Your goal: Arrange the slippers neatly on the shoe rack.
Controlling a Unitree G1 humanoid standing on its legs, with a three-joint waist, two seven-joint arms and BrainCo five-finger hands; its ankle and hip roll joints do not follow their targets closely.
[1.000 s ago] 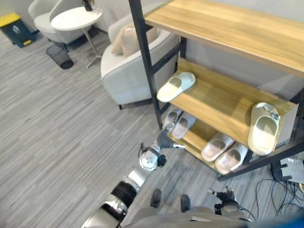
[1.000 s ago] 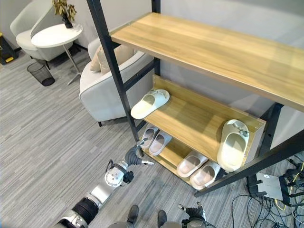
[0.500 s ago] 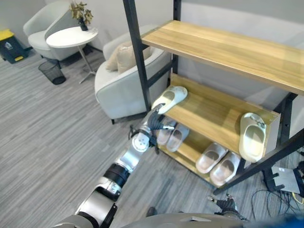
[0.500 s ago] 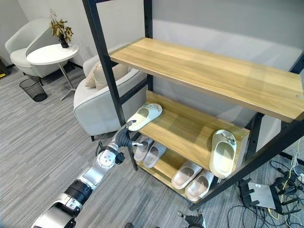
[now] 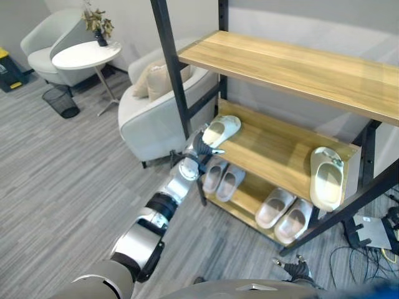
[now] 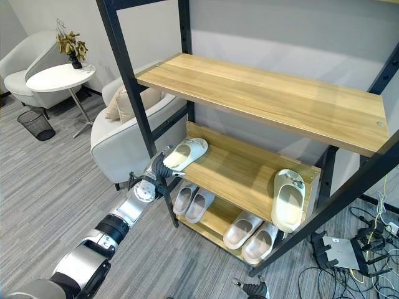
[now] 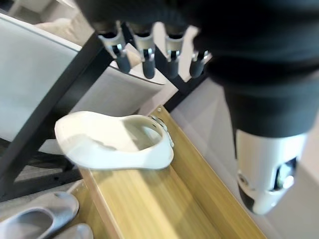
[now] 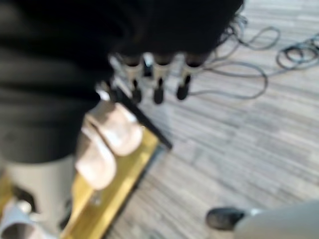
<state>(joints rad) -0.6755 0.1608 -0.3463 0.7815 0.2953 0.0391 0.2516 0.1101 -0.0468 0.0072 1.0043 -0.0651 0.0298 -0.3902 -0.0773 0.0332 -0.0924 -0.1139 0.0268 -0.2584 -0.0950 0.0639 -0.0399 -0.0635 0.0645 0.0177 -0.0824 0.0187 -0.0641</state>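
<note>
L hand (image 7: 149, 30) fingers (image 7: 122, 59) hang straight and spread, dark tips just short of the white slipper (image 7: 112, 147), not touching as far as the wrist view shows; in the eye views the hand sits at the slipper's heel end, contact hard to judge there. That slipper lies at the left end of the middle shelf (image 5: 280, 146) of the shoe rack (image 6: 262, 93), its heel overhanging the edge by the black post (image 5: 171, 68). A second white slipper (image 5: 326, 177) leans at the shelf's right end. Two pairs of grey slippers (image 5: 223, 179) (image 5: 283, 212) lie on the bottom shelf, partly hidden by the shelf above. R hand (image 8: 157, 59) hangs low near the floor, fingers straight, loose, holding nothing. An armchair (image 5: 153, 106) stands left of the rack.
</note>
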